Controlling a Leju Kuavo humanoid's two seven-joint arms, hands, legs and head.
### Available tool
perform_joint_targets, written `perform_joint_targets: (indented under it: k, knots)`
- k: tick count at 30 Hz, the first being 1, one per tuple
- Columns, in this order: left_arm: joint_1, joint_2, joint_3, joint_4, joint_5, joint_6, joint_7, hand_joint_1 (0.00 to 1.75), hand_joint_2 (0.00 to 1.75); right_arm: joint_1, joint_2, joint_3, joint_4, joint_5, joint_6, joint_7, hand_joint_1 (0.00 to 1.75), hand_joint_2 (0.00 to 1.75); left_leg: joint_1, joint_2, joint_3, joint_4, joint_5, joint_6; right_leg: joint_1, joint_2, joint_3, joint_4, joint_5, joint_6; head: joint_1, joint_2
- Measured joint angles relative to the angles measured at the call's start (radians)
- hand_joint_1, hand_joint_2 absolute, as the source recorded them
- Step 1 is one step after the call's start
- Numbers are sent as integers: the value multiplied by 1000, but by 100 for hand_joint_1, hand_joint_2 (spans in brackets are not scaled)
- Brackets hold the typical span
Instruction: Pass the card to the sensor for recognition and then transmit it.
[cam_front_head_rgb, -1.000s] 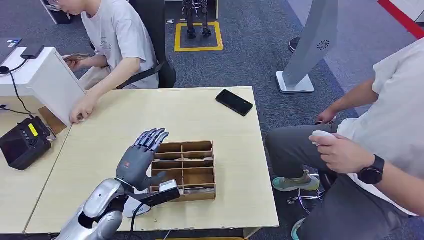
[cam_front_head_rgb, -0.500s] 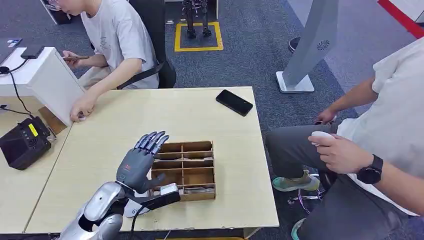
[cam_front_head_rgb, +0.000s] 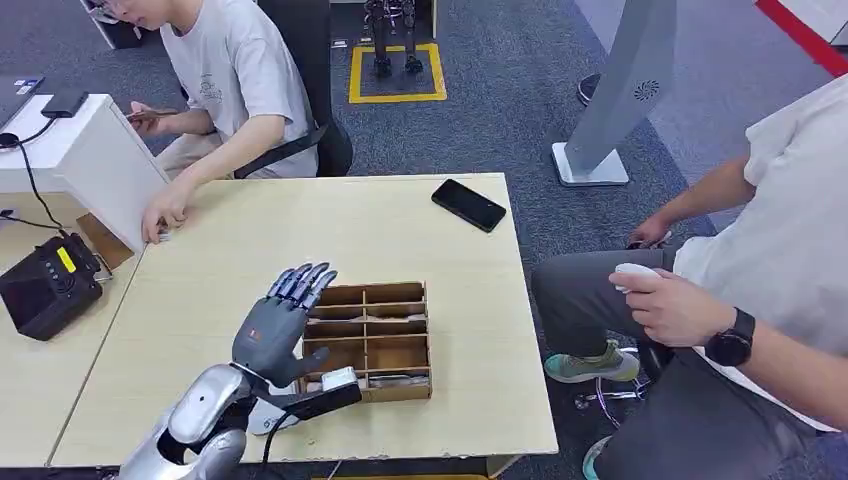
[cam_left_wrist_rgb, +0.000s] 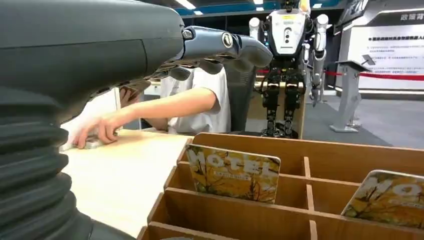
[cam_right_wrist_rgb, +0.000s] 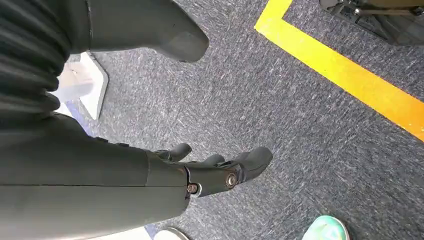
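Observation:
My left hand (cam_front_head_rgb: 277, 325) hovers with fingers straight and apart over the left edge of a wooden compartment box (cam_front_head_rgb: 427, 335) on the table (cam_front_head_rgb: 300, 235); it holds nothing. In the left wrist view, my left hand's fingers (cam_left_wrist_rgb: 220, 47) reach above the box (cam_left_wrist_rgb: 345, 157), where a yellow "MOTEL" card (cam_left_wrist_rgb: 233, 172) stands upright in a slot and a second card (cam_left_wrist_rgb: 392, 197) stands further along. The black sensor device (cam_front_head_rgb: 45, 288) sits on the neighbouring desk at the far left. My right hand (cam_right_wrist_rgb: 212, 172) hangs over grey carpet, fingers loosely bent and holding nothing.
A black phone (cam_front_head_rgb: 468, 205) lies at the table's far right corner. A person at the back rests a hand (cam_front_head_rgb: 160, 222) on the table beside a white box (cam_front_head_rgb: 95, 160). Another person (cam_front_head_rgb: 720, 310) sits close on the right. A white object (cam_front_head_rgb: 268, 418) lies under my left wrist.
My left hand has sunk slightly and drawn back a little toward me, still open over the box's left edge. The people's hands shifted slightly.

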Motion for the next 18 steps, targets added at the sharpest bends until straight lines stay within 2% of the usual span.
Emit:
perform_joint_targets:
  k: [18]
  knots:
    - [12,-2,10,20,-45,26,14,0,175,0,0,6,8,0,-1,-3,0,175,0,0,0,0,0,0,0,0,0,0,0,0,0,0]
